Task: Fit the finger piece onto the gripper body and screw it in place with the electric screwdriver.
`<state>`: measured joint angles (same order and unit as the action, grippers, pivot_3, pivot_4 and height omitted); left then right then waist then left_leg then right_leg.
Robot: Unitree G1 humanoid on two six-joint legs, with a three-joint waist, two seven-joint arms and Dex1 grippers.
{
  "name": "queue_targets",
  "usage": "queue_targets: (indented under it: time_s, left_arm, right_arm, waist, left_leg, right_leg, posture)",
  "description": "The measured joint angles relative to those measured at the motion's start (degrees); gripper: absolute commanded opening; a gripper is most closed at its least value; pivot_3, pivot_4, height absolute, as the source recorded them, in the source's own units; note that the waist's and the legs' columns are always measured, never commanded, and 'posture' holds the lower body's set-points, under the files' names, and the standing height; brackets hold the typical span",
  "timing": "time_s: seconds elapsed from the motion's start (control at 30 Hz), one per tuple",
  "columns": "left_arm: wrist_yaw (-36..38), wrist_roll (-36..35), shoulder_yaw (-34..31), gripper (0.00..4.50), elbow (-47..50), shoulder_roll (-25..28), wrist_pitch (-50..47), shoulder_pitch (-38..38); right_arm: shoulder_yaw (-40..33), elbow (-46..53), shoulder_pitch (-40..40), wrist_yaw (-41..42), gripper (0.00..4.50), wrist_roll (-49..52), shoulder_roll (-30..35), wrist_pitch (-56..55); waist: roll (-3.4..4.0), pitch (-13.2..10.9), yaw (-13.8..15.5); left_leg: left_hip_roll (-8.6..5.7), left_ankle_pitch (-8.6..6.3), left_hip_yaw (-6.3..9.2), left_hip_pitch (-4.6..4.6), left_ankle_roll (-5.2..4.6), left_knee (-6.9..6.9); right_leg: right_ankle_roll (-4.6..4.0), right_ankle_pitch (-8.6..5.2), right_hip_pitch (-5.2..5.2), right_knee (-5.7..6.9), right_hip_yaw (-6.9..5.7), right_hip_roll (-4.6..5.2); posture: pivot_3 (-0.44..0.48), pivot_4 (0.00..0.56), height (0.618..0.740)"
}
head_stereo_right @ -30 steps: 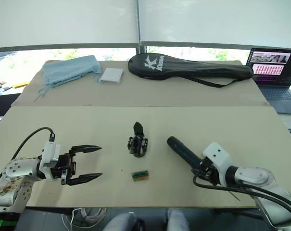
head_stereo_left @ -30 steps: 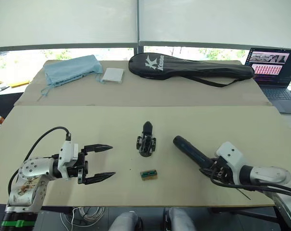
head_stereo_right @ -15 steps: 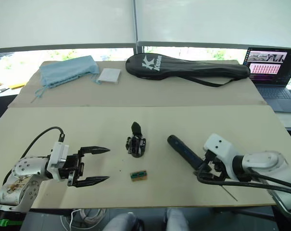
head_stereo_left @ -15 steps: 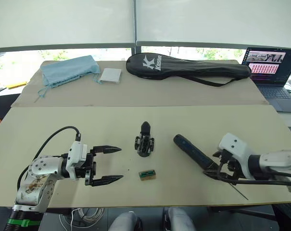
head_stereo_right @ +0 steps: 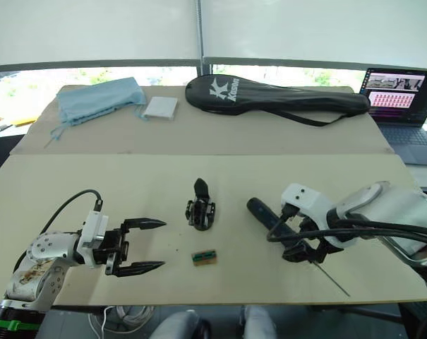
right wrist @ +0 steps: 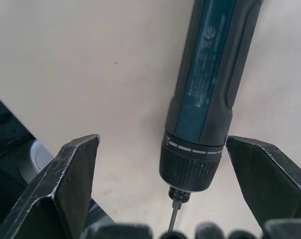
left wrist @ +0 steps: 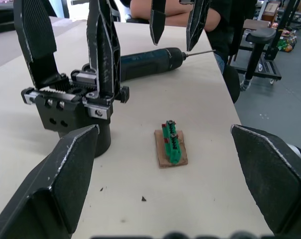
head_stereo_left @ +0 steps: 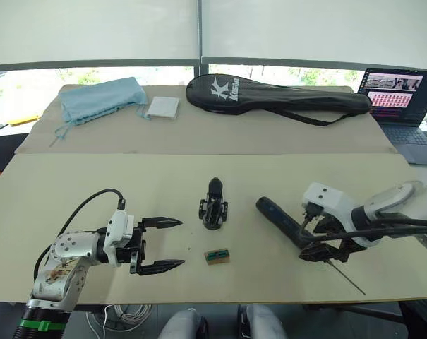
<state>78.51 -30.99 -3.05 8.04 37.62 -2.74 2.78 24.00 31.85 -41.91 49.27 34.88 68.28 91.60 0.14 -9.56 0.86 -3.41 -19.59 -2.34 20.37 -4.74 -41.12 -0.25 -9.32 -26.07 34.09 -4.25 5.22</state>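
The right gripper [head_stereo_right: 305, 248] is hovering over the bit end of the electric screwdriver [head_stereo_left: 287, 222], its two fingers spread wide and holding nothing; in the right wrist view the tool's collar sits between the fingers, nearer one than the other. The screwdriver is lying flat on the table [head_stereo_left: 199, 176], its silver bit pointing toward the near edge. For a sound pickup, the gripper should be centring over the thick barrel rather than the collar, then closing squarely across it so the tool does not roll.

The left gripper [head_stereo_left: 164, 245] is waiting open and empty, aimed toward the gripper body [head_stereo_left: 214, 207], which is standing upright at mid-table with two fingers up. A small tan-and-green block [head_stereo_left: 217, 256] is lying just in front of it.
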Motion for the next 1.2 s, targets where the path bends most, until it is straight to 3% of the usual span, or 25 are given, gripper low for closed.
queue_targets:
  time_s: [0.17, 0.43, 0.77, 0.8, 1.0, 1.2]
  left_arm:
    - [-0.2, 0.0, 0.8, 4.5, 1.0, 0.0, -0.1, -0.7]
    - [-1.6, -0.2, 1.0, 4.5, 3.2, -0.1, -0.2, -2.9]
    - [-3.0, -0.2, 1.5, 4.5, 3.8, -0.3, -1.0, -3.1]
    - [-3.0, -0.2, 1.5, 4.5, 3.8, -0.4, -1.0, -3.1]
    - [-3.0, -0.2, 1.5, 4.5, 3.8, -0.3, -1.0, -2.9]
    - [-2.3, -0.1, 1.5, 4.5, 3.3, -0.3, -0.9, -2.4]
  right_arm:
    - [9.4, -5.9, -5.2, -0.7, 4.46, -3.1, -1.3, -1.1]
    - [14.1, -11.3, -7.6, -1.0, 4.46, -3.8, -6.4, -0.9]
    - [20.2, -13.9, -10.3, 1.9, 4.46, -8.2, -5.8, -5.8]
    - [20.4, -13.9, -10.3, 2.1, 3.95, -8.8, -5.8, -6.1]
    - [21.6, -14.3, -10.3, 3.6, 1.98, -11.3, -5.3, -8.0]
    - [22.3, -15.7, -10.2, 6.6, 1.92, -13.5, -4.5, -12.5]
  waist:
    - [0.0, 0.0, -0.4]
    - [0.0, 0.0, -0.4]
    - [-0.25, 0.2, -0.4]
    - [-0.29, 0.2, -0.4]
    - [-0.3, 0.2, -0.4]
    - [-0.32, 0.2, -0.4]
  left_leg:
    - [0.0, 0.01, -0.01, -0.01, 0.02, 0.02]
    - [0.02, 0.05, -0.01, -0.01, 0.1, 0.01]
    - [0.03, 0.05, 0.0, -0.06, 0.1, -0.07]
    - [0.03, 0.05, 0.0, -0.06, 0.11, -0.09]
    - [0.03, 0.05, 0.0, -0.06, 0.11, -0.12]
    - [0.02, 0.05, 0.0, -0.06, 0.11, -0.14]
  right_leg:
    - [0.0, 0.0, -0.01, -0.01, -0.02, -0.01]
    - [-0.04, 0.02, 0.0, 0.02, -0.03, -0.01]
    - [-0.03, 0.03, 0.08, 0.04, -0.07, -0.01]
    - [-0.03, 0.03, 0.1, 0.04, -0.07, -0.01]
    - [-0.02, 0.04, 0.09, 0.04, -0.08, -0.01]
    - [-0.02, 0.04, 0.11, 0.04, -0.09, -0.01]
  posture:
    - [0.0, 0.15, 0.74]
    - [0.0, 0.15, 0.74]
    - [0.0, 0.15, 0.74]
    - [0.0, 0.15, 0.74]
    - [0.0, 0.15, 0.74]
    - [0.0, 0.15, 0.74]
